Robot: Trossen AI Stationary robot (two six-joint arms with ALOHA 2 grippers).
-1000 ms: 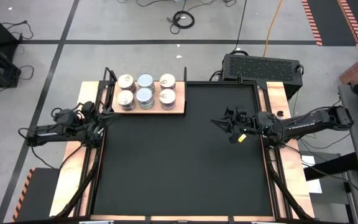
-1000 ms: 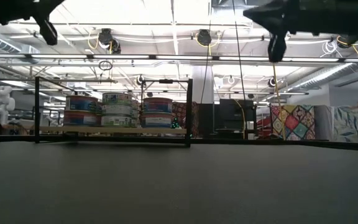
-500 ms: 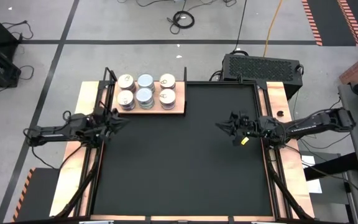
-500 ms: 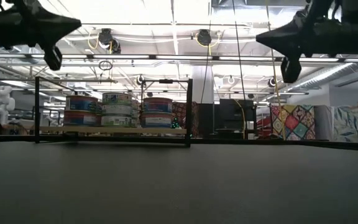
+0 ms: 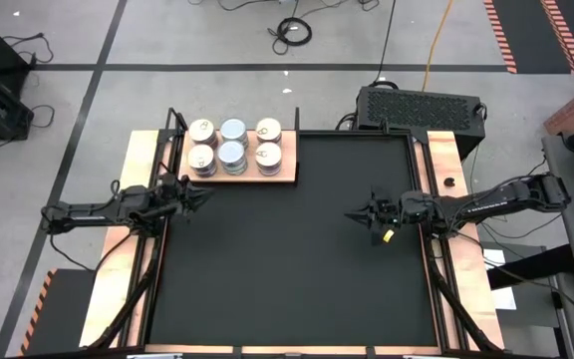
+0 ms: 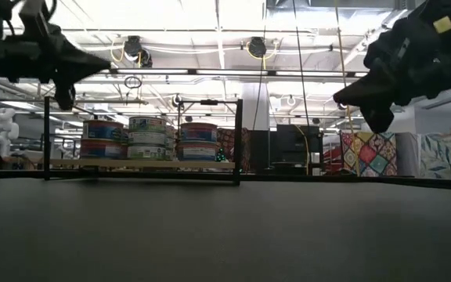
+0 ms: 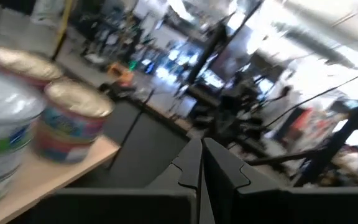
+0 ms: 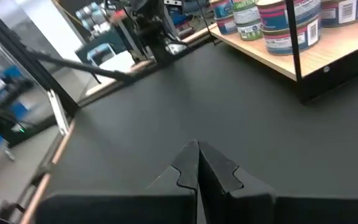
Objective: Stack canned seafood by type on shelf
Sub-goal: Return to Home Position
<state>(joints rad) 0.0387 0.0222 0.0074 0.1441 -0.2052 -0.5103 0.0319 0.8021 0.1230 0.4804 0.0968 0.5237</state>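
From above, we are seeing the wooden shelf (image 5: 285, 172) lying at the upper left corner of the black mat (image 5: 287, 279). The seafood tins (image 5: 233, 143) are standing on it in three columns by two rows. The left gripper (image 5: 199, 196) is hovering at the mat's left edge, just below the shelf in the frame. The right gripper (image 5: 352, 213) is hovering over the mat's right half, well apart from the tins.

In the low view, we are looking at the tins sitting two high on the shelf at centre left, behind a thin black frame (image 6: 237, 141). Both grippers are hanging in the upper corners, high above the mat.

In the left wrist view, we are finding that gripper's fingers (image 7: 190, 167) pressing together, with tins on the shelf showing blurred at the left of the frame.

In the right wrist view, we are seeing the other pair of fingers (image 8: 186, 167) likewise meeting, above the mat, and the tins are showing on the shelf at the upper right.
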